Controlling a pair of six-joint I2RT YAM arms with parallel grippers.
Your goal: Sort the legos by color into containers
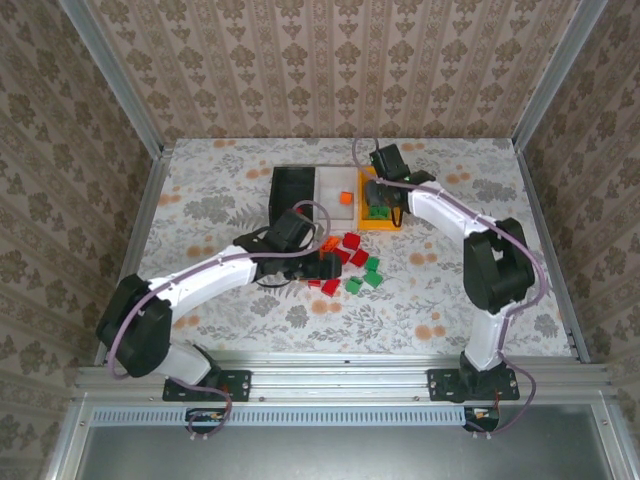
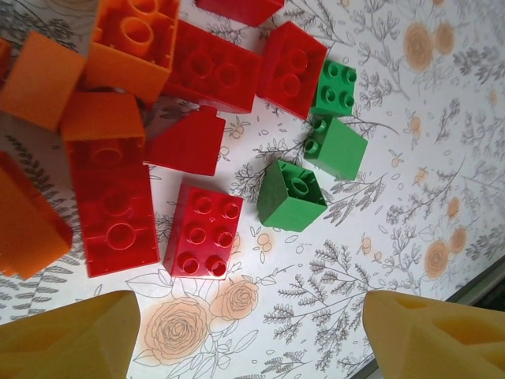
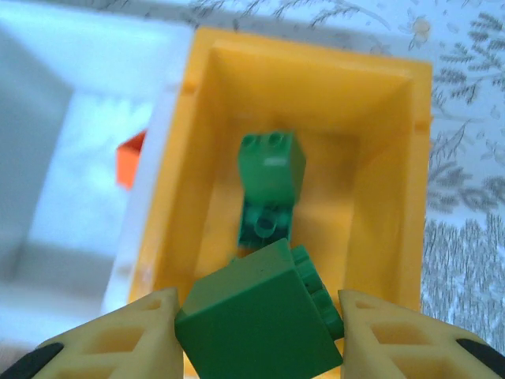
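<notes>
Clamping a green brick (image 3: 260,328), your right gripper (image 3: 256,304) hangs over the yellow bin (image 3: 394,158); the brick hides the bin's near floor, and another green lego (image 3: 270,185) lies beyond the fingertips (image 3: 134,339). Its walls stand close either side. Your left gripper (image 2: 248,312) gapes wide, bare table (image 2: 316,316) between its fingers (image 2: 71,339), the red brick (image 2: 203,231) just ahead; orange bricks (image 2: 35,79) are cut off leftward.

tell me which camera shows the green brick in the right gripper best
Right wrist: the green brick sits large between the right gripper's fingers, above the yellow bin. In top external it is at most a tiny green patch under the arm at that bin. The left wrist faces the loose pile instead.
</notes>
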